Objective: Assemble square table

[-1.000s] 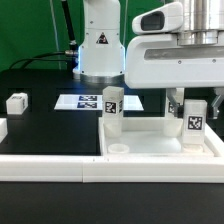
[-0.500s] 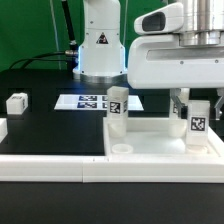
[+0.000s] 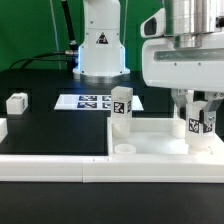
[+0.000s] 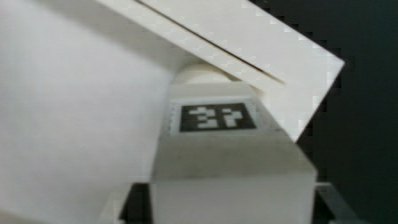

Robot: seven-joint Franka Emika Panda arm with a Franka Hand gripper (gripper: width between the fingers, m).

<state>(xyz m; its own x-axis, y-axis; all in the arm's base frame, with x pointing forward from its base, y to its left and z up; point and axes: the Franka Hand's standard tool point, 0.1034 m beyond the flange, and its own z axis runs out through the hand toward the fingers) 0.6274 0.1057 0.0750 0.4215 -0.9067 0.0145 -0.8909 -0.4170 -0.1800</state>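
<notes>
The white square tabletop [image 3: 150, 140] lies upside down against the front rail, its raised rim up. One white tagged leg [image 3: 121, 108] stands upright at its far corner toward the exterior view's left. My gripper [image 3: 197, 118] is shut on a second tagged leg [image 3: 196, 126] and holds it upright at the tabletop's near corner toward the exterior view's right. In the wrist view this leg [image 4: 221, 117] runs down between my dark fingers [image 4: 139, 200] to the tabletop corner [image 4: 107, 90]. A loose leg [image 3: 16, 101] lies on the black table at the exterior view's left.
The marker board [image 3: 88, 101] lies behind the tabletop. The long white border rail [image 3: 50, 168] runs along the front. Another white piece [image 3: 2, 128] shows at the frame's left edge. The robot base [image 3: 100, 45] stands at the back.
The tabletop and its standing leg have slid a little toward the exterior view's right. My gripper has turned, and the held leg's tag has turned and sits slightly lower.
</notes>
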